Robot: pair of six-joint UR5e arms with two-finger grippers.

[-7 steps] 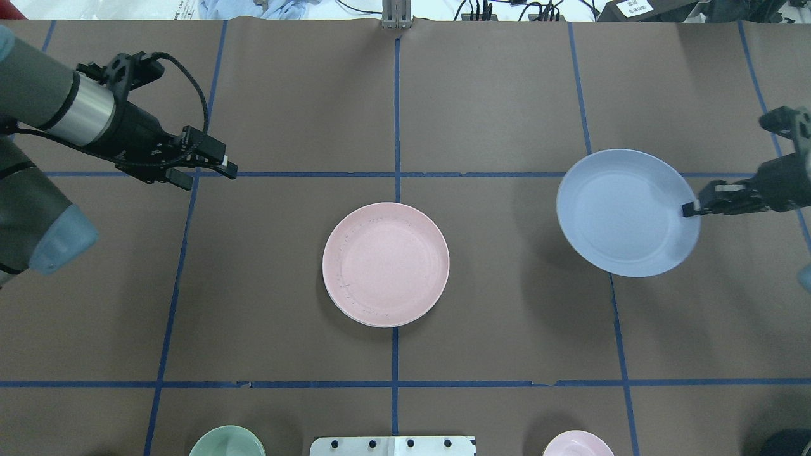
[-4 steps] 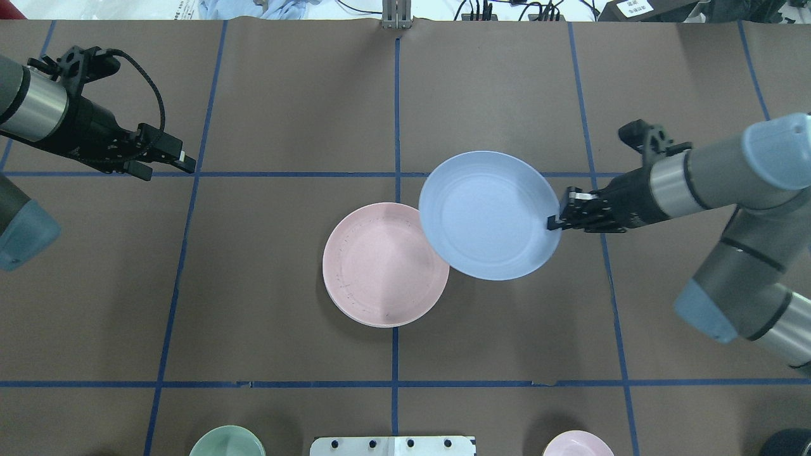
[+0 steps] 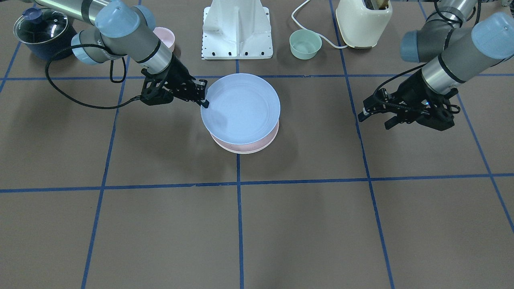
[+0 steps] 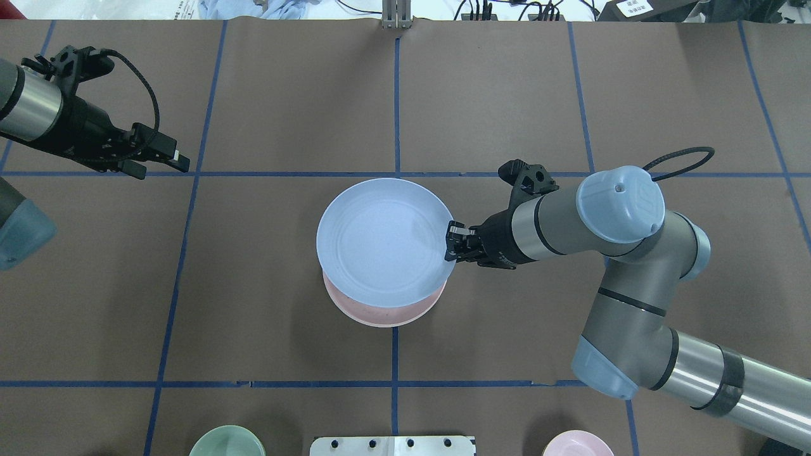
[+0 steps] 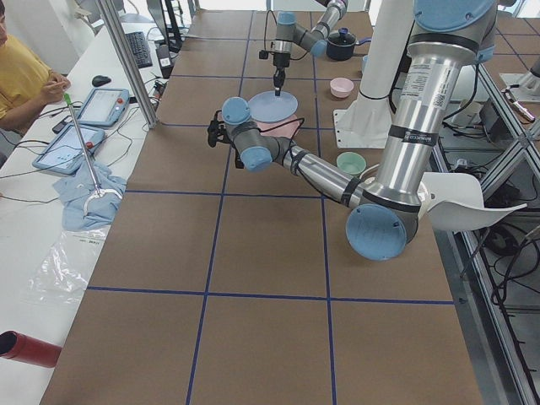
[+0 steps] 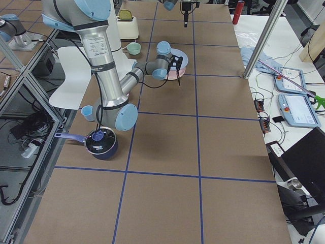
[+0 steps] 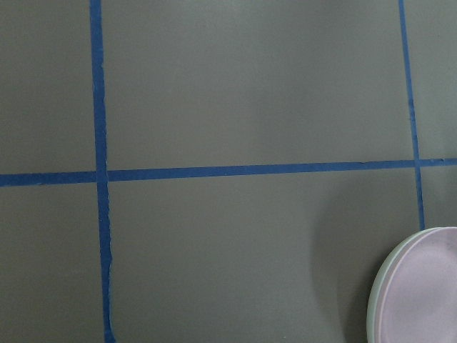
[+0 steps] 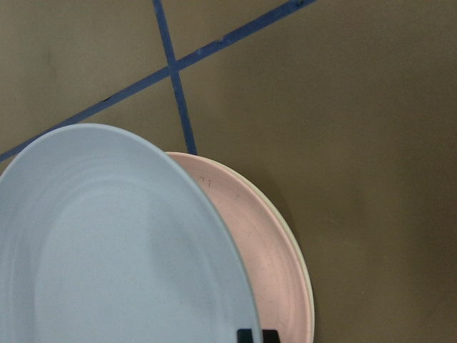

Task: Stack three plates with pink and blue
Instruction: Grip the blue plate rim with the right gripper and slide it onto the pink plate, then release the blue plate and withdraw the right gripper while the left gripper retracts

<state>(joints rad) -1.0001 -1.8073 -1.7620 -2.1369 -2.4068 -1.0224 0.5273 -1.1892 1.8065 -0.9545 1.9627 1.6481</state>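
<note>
Blue plate (image 4: 380, 244), 1 s ago out on robot's right side of table, is now over pink plate (image 4: 388, 315) at centre, hiding most of it. Only pink's robot-side edge shows. Right gripper (image 4: 451, 240), clamped on blue's rim, has carried it across w/ arm reaching in. Left gripper (image 4: 182, 163) has pulled back toward table's left edge.

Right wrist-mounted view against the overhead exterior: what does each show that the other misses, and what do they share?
Only the wrist view: the rim of a cream-white plate peeking out beneath the pink plate. Only the overhead: the left gripper, open and well apart from the stack, plus the mint-green bowl and small pink bowl at the robot's edge of the table. Both: the blue plate, pinched at its rim by the right gripper, over the pink plate and offset from it, not yet released.
</note>
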